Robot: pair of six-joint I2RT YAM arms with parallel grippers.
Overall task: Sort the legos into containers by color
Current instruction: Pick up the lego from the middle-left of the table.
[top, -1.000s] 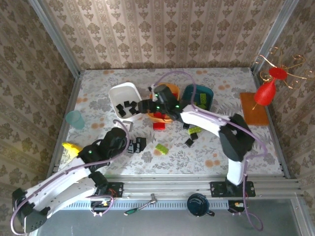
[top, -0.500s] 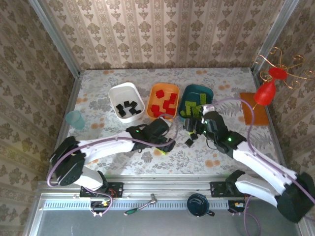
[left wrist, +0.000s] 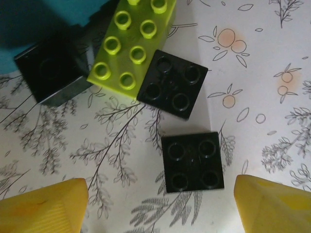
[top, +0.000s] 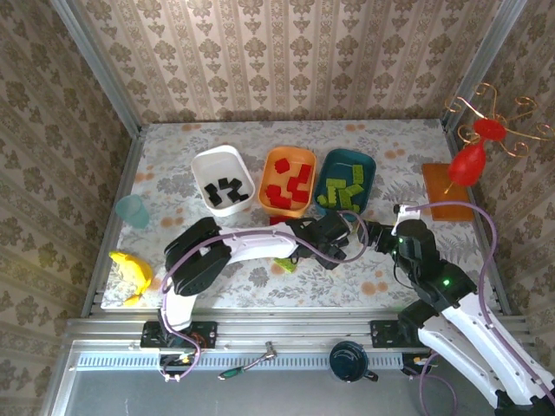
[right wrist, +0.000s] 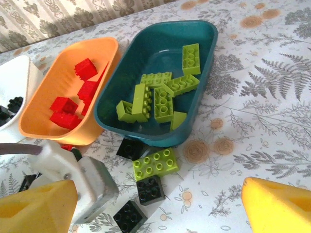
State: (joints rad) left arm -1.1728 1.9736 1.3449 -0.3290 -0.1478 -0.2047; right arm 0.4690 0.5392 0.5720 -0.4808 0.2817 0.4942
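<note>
Three containers stand in a row at the back: a white tub (top: 224, 179) with black legos, an orange tub (top: 289, 178) with red ones, and a teal tub (top: 347, 180) with lime-green ones. In front of the teal tub lie a green brick (right wrist: 155, 163) and three black bricks (right wrist: 150, 189). My left gripper (left wrist: 160, 194) is open and hangs over one black brick (left wrist: 193, 161), which lies between its yellow fingers (left wrist: 43, 206), untouched. My right gripper (right wrist: 158, 194) is open and empty, just right of that cluster. Another green brick (top: 286, 263) lies under the left arm.
A pale-blue cup (top: 132, 211) and a yellow object (top: 130, 276) sit at the left. An orange mat (top: 447, 191) and a red ornament on a wire stand (top: 473, 160) are at the right. The left arm stretches across the middle of the table.
The left arm has reached further right, to the bricks in front of the teal tub, and its jaws have narrowed a little. The right arm has drawn back to the right.
</note>
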